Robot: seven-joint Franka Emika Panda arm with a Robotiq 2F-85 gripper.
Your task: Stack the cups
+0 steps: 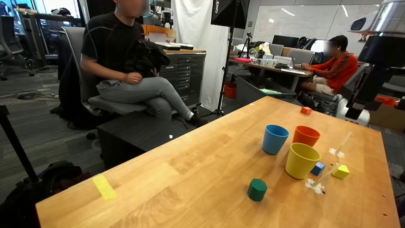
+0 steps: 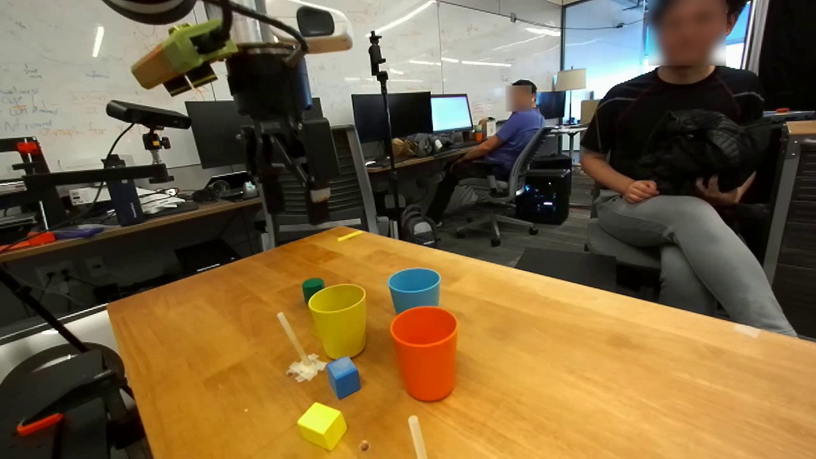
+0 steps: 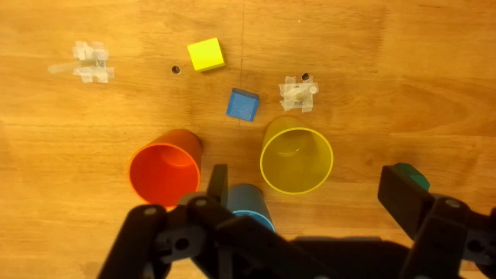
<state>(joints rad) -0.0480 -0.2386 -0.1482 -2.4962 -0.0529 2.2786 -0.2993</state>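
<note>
Three cups stand upright and apart on the wooden table. The blue cup (image 1: 275, 140) (image 2: 414, 290), the yellow cup (image 1: 302, 161) (image 2: 338, 322) and the orange-red cup (image 1: 306, 136) (image 2: 425, 357) show in both exterior views. My gripper (image 2: 296, 201) is open, empty and raised above the table. In the wrist view my gripper (image 3: 305, 180) spreads wide, with the yellow cup (image 3: 296, 161) between and below the fingers. The orange-red cup (image 3: 164, 174) lies left of the left finger. The blue cup (image 3: 248, 199) is partly hidden behind that finger.
A blue block (image 3: 243, 104), a yellow block (image 3: 206, 54) and a green block (image 1: 257, 190) lie near the cups. A red block (image 1: 306, 110) is farther off. Two thin sticks (image 2: 293, 339) (image 2: 417, 437) rise from the table, at least one taped down. A person (image 1: 117, 47) sits beside the table.
</note>
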